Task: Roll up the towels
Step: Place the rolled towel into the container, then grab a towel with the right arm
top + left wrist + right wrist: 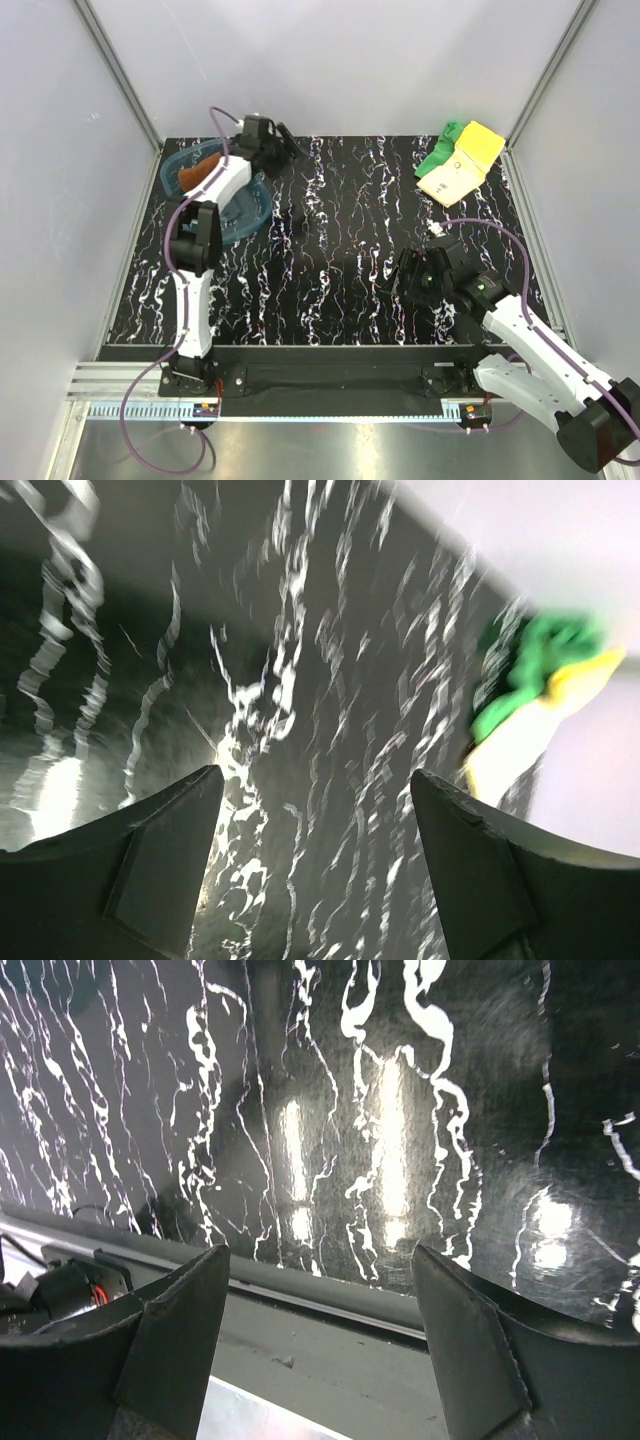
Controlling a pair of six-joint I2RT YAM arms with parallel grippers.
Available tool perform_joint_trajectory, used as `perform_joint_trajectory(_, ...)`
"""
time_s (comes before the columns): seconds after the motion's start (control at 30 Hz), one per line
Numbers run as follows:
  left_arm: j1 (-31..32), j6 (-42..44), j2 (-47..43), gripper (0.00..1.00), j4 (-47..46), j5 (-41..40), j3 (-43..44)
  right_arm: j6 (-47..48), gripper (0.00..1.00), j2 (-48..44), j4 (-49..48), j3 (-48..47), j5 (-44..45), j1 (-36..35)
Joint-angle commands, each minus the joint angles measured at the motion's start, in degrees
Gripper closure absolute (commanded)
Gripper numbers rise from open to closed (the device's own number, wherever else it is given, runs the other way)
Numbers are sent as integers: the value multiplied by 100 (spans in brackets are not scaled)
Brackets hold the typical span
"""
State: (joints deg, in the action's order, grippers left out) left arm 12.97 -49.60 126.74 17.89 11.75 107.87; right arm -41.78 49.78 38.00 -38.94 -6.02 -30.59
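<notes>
Seen from above, with 12 o'clock at the far edge of the black marbled table (330, 200), two towels lie together at about 1 o'clock, close to the far right corner. The yellow towel (455, 178) lies flat, its long axis running from 7 o'clock to 1 o'clock, the paler end nearer and the brighter end farther; the green towel (438, 155) is bunched against its left side, lying roughly along the same slant. The brown towel (197, 168) is apart from them, at 10 o'clock, inside the teal tray (250, 215); its visible part runs from about 8 o'clock to 2 o'clock, and the left arm (222, 180) covers the rest. The left gripper (315, 865) is just past the tray's right side, jaws spread wide with nothing between them, only bare tabletop; its own view is blurred, with the green and yellow cloth at its 2 o'clock. The right gripper (318, 1350) hangs at about 5 o'clock near the table's front edge, jaws likewise apart and empty.
</notes>
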Motion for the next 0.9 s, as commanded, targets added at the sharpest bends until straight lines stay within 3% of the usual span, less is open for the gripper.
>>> perform_joint_trajectory(0.0, -93, 319, 448, 19, 592, 223, 435, 135, 18, 40, 199, -473, 320, 9)
perform_joint_trajectory(0.13, -181, 539, 335, 19, 804, 47, 52, 232, 14, 391, 278, -878, 785, 9)
perform_joint_trajectory(0.33, -576, 759, -157, 19, 725, -6, -776, 451, 9, 1812, 270, -2028, 1199, 360)
perform_joint_trajectory(0.57, -630, 671, -544, 19, 400, 380, -1313, 627, 9, 3089, -204, -2943, 630, 2266)
perform_joint_trajectory(0.7, -358, 759, -860, 18, 198, 451, -1496, 627, 17, 4229, -643, -3364, 58, 3293)
perform_joint_trajectory(0.87, 38, 864, -1590, 18, -575, 539, -2524, 724, 32, 5549, -847, -4199, -215, 3533)
